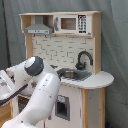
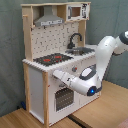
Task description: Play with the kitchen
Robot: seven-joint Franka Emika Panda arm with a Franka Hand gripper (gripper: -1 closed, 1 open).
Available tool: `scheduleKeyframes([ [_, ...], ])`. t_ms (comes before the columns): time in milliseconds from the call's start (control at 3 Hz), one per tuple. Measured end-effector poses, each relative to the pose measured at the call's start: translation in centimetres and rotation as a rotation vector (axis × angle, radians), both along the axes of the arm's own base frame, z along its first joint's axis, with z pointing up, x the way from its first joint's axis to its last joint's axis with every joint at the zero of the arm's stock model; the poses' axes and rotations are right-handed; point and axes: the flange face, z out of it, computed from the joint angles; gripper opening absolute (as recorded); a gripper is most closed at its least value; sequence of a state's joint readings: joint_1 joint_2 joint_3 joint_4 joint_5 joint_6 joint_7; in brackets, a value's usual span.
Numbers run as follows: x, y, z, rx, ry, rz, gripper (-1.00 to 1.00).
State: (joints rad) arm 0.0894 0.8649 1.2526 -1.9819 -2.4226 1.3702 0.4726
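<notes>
The toy kitchen (image 2: 37, 85) is white and light wood, and it shows in both exterior views. In the second exterior view I see its black-red stove top (image 2: 52, 59), metal sink (image 2: 84, 50), black faucet (image 2: 75, 39), grey hood (image 2: 50, 21) and oven door (image 2: 62, 97). My gripper (image 2: 52, 75) is at the kitchen's front face, just under the stove and above the oven door. In the first exterior view my white arm (image 1: 42, 87) covers the kitchen's (image 1: 92, 82) lower left, leaving the faucet (image 1: 82, 60) and sink (image 1: 75, 75) in sight.
A microwave (image 2: 75, 11) sits on the top shelf beside the hood. The kitchen stands on a wooden surface (image 2: 105, 115), with a grey curtain (image 2: 107, 20) behind. My elbow (image 2: 90, 85) hangs in front of the kitchen's left side in the first exterior view.
</notes>
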Motion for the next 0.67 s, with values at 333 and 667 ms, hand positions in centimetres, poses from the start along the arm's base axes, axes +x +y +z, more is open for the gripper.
scheduleKeyframes([
  [333, 0.00, 0.00, 0.00, 0.117, -0.001, 0.000, -1.00],
  [667, 0.00, 0.00, 0.00, 0.219, -0.001, 0.000, -1.00],
])
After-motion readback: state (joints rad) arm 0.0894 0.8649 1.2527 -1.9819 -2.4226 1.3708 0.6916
